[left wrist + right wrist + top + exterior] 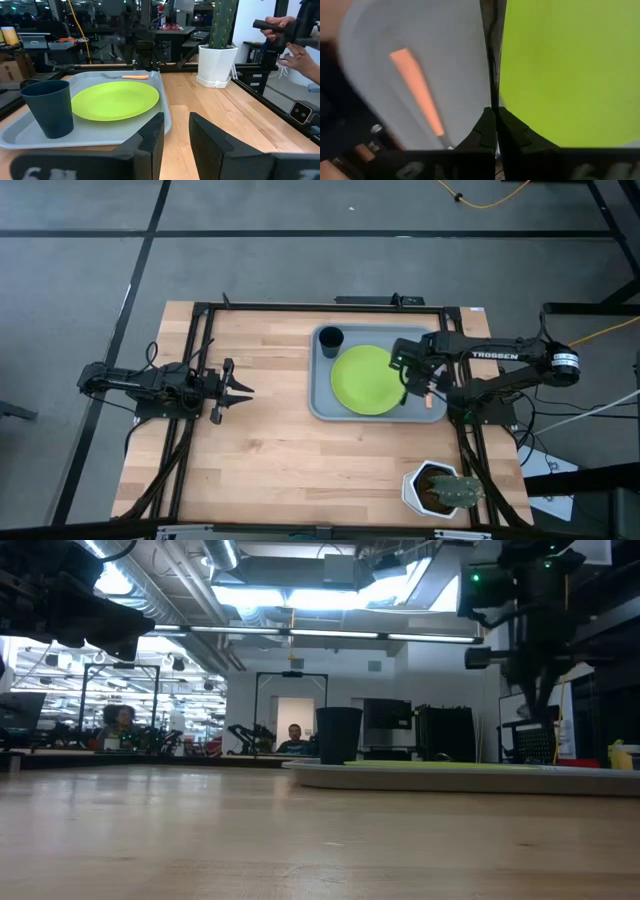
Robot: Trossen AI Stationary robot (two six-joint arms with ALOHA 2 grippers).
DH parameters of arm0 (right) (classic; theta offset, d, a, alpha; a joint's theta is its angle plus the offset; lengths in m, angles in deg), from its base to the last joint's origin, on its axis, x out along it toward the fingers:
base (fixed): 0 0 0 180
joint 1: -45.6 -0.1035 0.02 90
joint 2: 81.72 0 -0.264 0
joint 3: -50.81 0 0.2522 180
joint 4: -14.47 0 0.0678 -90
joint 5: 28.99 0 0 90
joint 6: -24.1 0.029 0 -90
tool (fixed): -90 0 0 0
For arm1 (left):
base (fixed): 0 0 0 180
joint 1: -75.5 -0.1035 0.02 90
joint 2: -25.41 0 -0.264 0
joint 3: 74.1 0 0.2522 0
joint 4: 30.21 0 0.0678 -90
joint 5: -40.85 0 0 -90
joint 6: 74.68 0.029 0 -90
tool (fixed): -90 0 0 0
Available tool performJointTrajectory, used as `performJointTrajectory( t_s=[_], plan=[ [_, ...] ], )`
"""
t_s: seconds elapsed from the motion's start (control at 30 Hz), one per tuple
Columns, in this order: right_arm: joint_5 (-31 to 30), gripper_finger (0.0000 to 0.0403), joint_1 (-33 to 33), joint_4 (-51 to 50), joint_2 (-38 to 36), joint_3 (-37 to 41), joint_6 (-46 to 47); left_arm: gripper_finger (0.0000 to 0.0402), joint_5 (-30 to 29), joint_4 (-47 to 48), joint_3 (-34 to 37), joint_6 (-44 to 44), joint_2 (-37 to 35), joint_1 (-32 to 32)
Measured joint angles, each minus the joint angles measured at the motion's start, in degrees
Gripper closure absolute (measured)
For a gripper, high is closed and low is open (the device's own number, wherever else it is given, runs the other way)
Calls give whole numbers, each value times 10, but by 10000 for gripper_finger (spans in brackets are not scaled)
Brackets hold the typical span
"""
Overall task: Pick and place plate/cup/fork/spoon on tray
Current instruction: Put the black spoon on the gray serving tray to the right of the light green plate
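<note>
Pretty much wrapped up imo: the plate (364, 379) sits mid tray (322, 402), the cup (331, 337) is in the tray's far left corner, and the fork (126, 76) lies on the tray's right strip w/ its orange handle. Only the spoon (492, 55) is left, and the right end effector (496, 125) is pinched shut on its thin handle, hanging it over the gap btw plate and fork, just above the tray. Left end effector (243, 391) waits over the counter (260, 450) well left of the tray, fingers spread.
</note>
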Motion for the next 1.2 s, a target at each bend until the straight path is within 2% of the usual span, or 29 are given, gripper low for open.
performJointTrajectory(
  t_s=[0.3, 0.43, 0.63, 0.87, 1.2],
  plan=[
    [-19, 392, 25, 28, 1, 84, -43, 319, 0, 0, 0, 0, 0, 0],
    [-24, 393, 35, 46, 1, 104, -93, 319, 0, 0, 0, 0, 0, 0],
    [-78, 385, 51, 63, 0, 134, -168, 319, 0, 0, 0, 0, 0, 0],
    [-66, 381, 54, 124, 0, 141, -168, 319, 0, 0, 0, 0, 0, 0],
    [-70, 380, 54, 126, 0, 141, -213, 319, 0, 0, 0, 0, 0, 0]
  ],
)
